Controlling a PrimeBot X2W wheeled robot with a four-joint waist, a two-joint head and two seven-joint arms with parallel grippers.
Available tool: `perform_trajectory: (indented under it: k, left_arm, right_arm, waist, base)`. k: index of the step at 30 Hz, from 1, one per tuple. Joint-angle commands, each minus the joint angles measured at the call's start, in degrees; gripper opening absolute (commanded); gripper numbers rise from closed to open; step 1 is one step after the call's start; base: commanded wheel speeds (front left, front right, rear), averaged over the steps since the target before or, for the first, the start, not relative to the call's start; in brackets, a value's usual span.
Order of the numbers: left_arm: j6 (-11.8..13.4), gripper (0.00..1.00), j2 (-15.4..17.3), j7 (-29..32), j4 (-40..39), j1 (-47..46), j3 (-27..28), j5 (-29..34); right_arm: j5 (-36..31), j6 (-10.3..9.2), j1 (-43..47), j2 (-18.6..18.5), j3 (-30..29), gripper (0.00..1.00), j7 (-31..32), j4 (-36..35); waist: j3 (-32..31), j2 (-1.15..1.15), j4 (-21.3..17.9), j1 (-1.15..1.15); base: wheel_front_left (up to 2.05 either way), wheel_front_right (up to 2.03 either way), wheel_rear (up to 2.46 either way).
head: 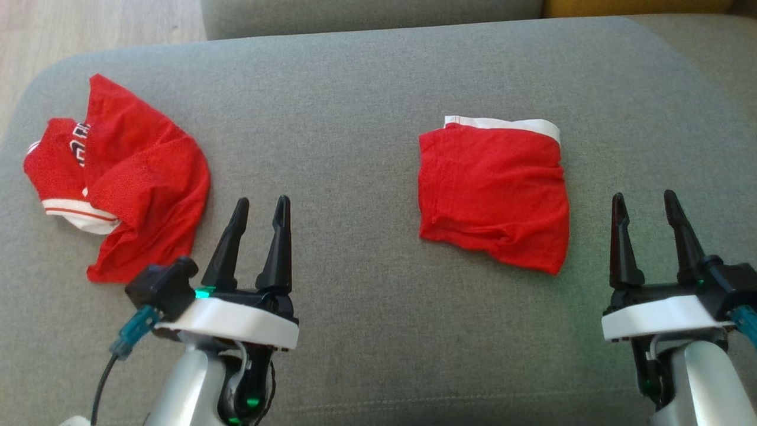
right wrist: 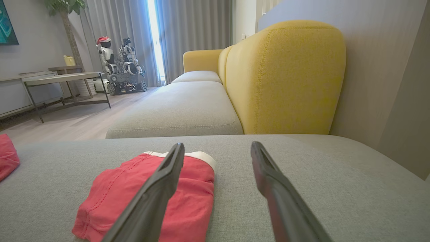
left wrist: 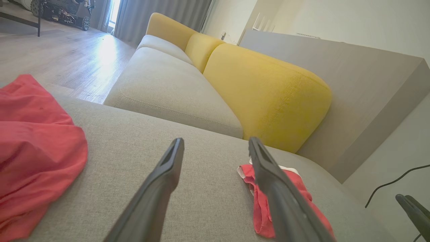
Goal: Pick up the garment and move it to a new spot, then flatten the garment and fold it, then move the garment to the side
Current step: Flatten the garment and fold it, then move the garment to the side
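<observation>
A folded red garment [head: 494,192] with a white waistband lies flat on the grey sofa cushion [head: 355,89], right of centre. A second red garment [head: 127,177], crumpled, with white trim, lies at the cushion's left end. My left gripper [head: 263,200] hovers open and holds nothing, just right of the crumpled garment [left wrist: 37,151]. My right gripper [head: 643,194] is open too, a little right of the folded garment [right wrist: 117,191]. In the left wrist view, the folded garment [left wrist: 260,205] sits partly behind the right finger of my left gripper [left wrist: 215,138]. My right gripper [right wrist: 217,144] has nothing between its fingers.
Beyond this cushion lie a further grey seat [right wrist: 181,107] and yellow backrests [right wrist: 285,77]. Wooden floor [head: 89,26] borders the cushion's far left. Another robot [right wrist: 117,64] and a low table [right wrist: 63,79] stand across the room. A black cable [left wrist: 393,183] runs on the right.
</observation>
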Motion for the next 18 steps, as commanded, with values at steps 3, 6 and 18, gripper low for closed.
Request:
perform_trajectory:
  k: [3, 6, 18]
  left_arm:
    - [0.12, 1.00, 0.34, -0.33, -1.89, -1.33, 1.36, 0.07]
    - [0.09, 1.00, 0.34, -0.33, -2.04, -1.40, 1.32, 0.17]
    - [-0.29, 1.00, 0.34, -0.33, -2.29, -4.64, -0.37, 0.92]
  right_arm:
    - [-0.92, 0.12, -0.78, 0.46, 0.75, 1.00, -0.67, -1.48]
    - [-1.14, 0.12, -0.99, 0.62, 0.41, 1.00, -0.71, -1.25]
    - [0.44, 0.12, -8.27, 0.80, -2.75, 1.00, 2.91, 3.03]
  waist:
    - [-0.17, 0.00, 0.22, 0.00]
    - [0.05, 0.00, 0.44, 0.00]
    - [6.99, 0.00, 2.70, 0.00]
  base:
    - [0.00, 0.00, 0.00]
    - [0.00, 0.00, 0.00]
    - [0.00, 0.00, 0.00]
